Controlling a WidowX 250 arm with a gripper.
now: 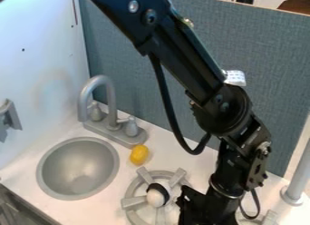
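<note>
Look between five and six o'clock in the view for the black gripper [192, 209], hanging beside the gray stove burner [133, 202]; cannot tell its opening or any hold. Find the black-and-white rounded object [156, 198] near it, toward ten o'clock, over the burner's middle. From there, see the yellow lemon [139, 154] toward half past eleven, the faucet [111, 101] toward eleven, the round sink [75, 167] toward ten.
</note>
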